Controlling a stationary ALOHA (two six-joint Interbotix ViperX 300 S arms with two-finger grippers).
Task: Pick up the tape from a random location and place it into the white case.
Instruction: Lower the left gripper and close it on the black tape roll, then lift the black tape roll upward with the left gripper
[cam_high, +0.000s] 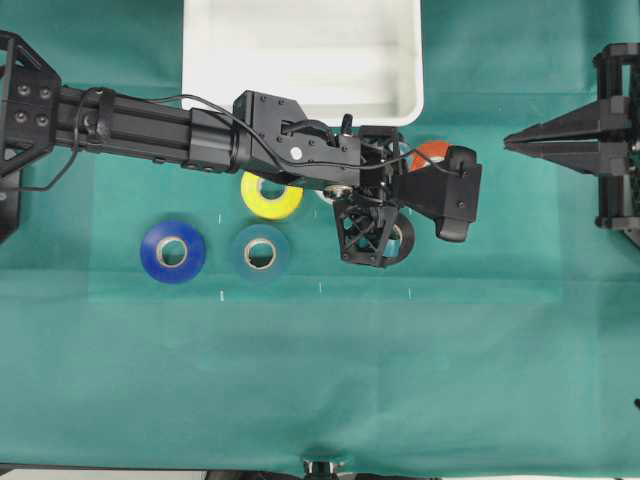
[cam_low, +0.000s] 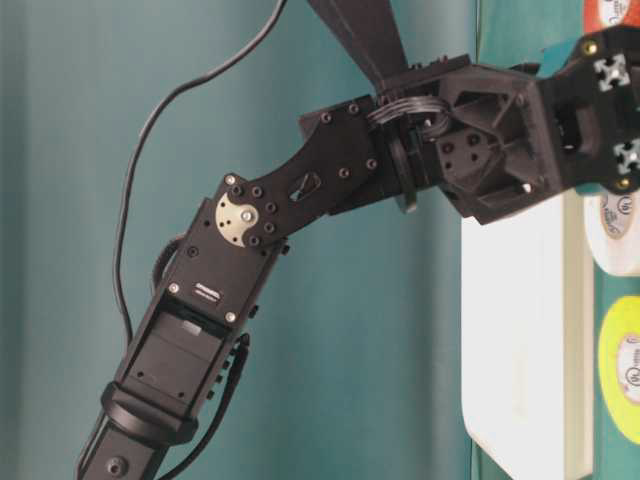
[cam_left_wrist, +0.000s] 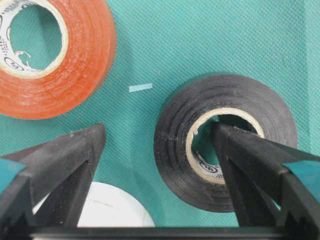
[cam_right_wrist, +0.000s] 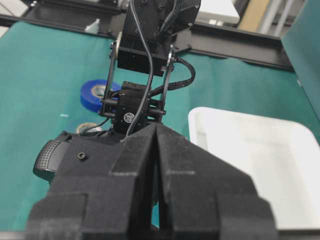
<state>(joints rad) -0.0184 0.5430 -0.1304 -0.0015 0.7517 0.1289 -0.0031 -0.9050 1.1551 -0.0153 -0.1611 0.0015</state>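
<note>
- The tape (cam_left_wrist: 220, 137): black roll lying flat on the green cloth (cam_high: 320, 380). Matte dark winding, layers visible as faint rings on its face; pale cardboard core with small printed marks on the inner wall.
- Position in my left wrist view: the tape sits at about 3 o'clock from picture centre. An orange roll (cam_left_wrist: 55, 55) lies at 10 o'clock, apart from it, with a small pale mark on the cloth between them. A white roll (cam_left_wrist: 110, 207) shows at 7 o'clock, partly under my finger.
- My left gripper (cam_left_wrist: 157, 165): jaws spread wide, nothing clasped. One finger (cam_left_wrist: 250, 165) reaches into the tape's core hole; the other (cam_left_wrist: 60, 165) stands outside the roll, on the side of the white one. Contact with the core wall I cannot confirm.
- Overhead: my left gripper hides most of the tape; only a dark arc shows at its lower edge.
- My right gripper (cam_right_wrist: 156, 165): jaws pressed together, holding nothing, parked at 3 o'clock of the overhead view, well apart from the rolls.
- The white case (cam_high: 300, 55): at 12 o'clock overhead, no roll seen inside.
- Count of rolls: six in all — one black, one orange, one white, one yellow (cam_high: 268, 196), one blue (cam_high: 172, 250), one teal (cam_high: 260, 252).
- Cases: one. Arms: two.
</note>
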